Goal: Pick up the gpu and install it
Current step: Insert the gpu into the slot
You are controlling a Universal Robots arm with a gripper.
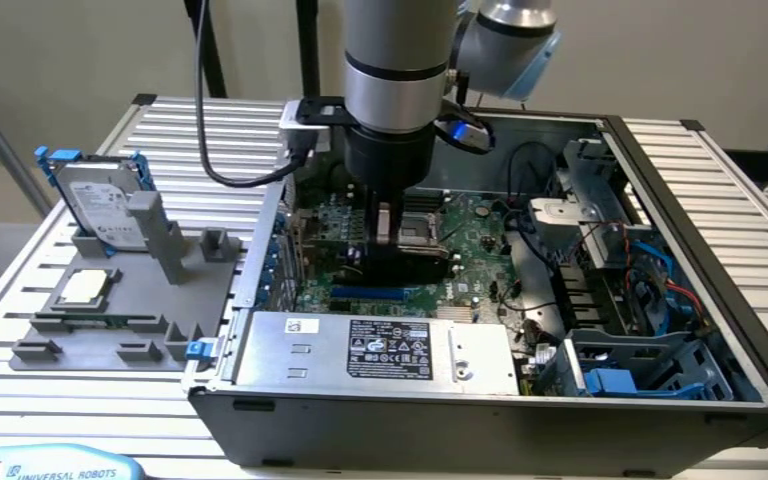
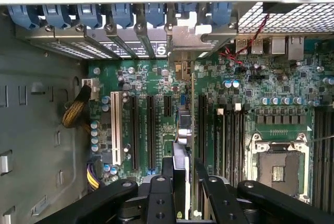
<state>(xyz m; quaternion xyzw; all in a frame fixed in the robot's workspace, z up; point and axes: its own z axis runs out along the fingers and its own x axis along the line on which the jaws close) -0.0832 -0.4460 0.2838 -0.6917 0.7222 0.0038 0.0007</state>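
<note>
GPU point(image 2: 192, 130) stands on its thin edge, straight up from the green motherboard point(image 2: 250, 88), inside the open computer case point(image 1: 491, 410). It sits in the row of long black slots, a few slots away from the white slot point(image 2: 116, 127). Its silver end bracket point(image 2: 183, 40) is up against the back wall of the case, by the blue clips point(image 2: 88, 15). I cannot tell if the card is pushed all the way into a slot.

The gripper point(image 2: 185, 174) reaches down into the case, and its two black fingers point(image 2: 167, 174) pinch the card from both sides, close together.

The empty CPU socket point(image 2: 276, 169) is just beside the card.

On the exterior view's left, outside the case, a gray holder point(image 1: 131, 330) keeps a hard drive point(image 1: 97, 205) with blue rails standing up. A small square CPU chip point(image 1: 80, 288) lies flat near it.
</note>
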